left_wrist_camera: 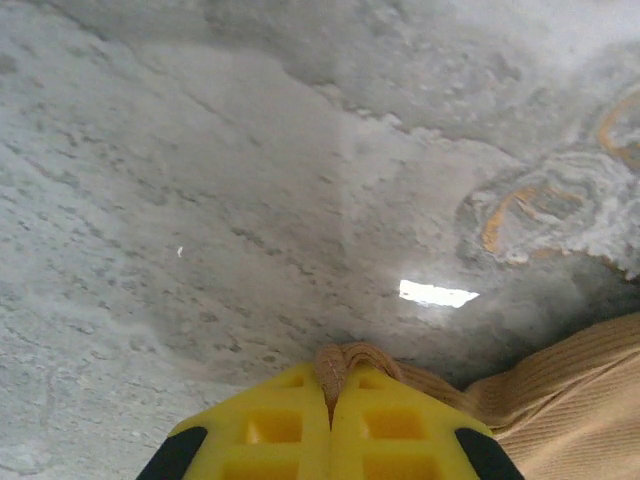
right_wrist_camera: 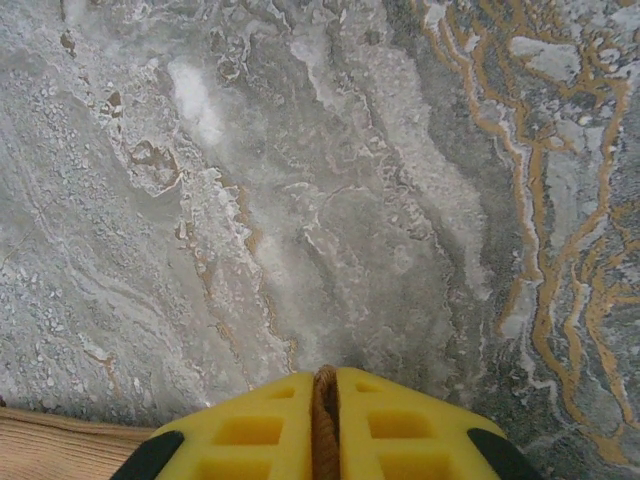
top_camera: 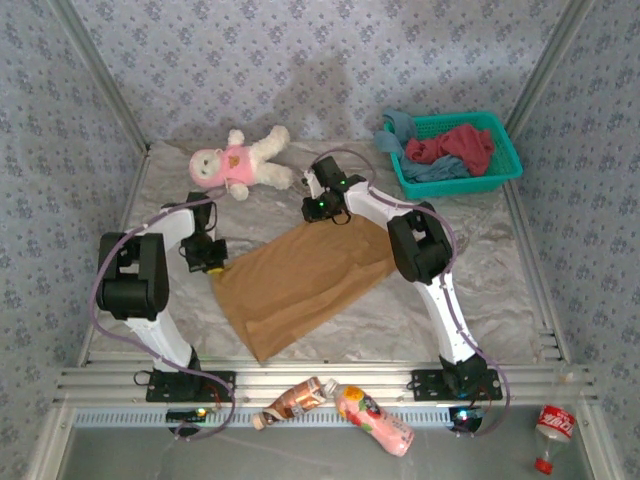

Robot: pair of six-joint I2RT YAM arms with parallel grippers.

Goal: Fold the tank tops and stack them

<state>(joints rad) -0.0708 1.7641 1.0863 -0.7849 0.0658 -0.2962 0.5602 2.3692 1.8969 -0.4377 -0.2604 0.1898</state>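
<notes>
Folding looks barely begun: tan top (top_camera: 300,285) lies flat mid-frame, left pincer (left_wrist_camera: 330,405) and right pincer (right_wrist_camera: 326,400) each clenched on 1 corner, red top (top_camera: 462,145) and blue top (top_camera: 437,172) crumpled in the basket (top_camera: 480,186), upper right.

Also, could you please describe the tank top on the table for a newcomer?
On the grey marbled table, between the two arms, the tan-brown tank top lies spread flat. The dark red top and dusty blue top sit bunched in the teal basket at far right; only this one is laid out, with the left gripper and right gripper pinching its edges.
</notes>
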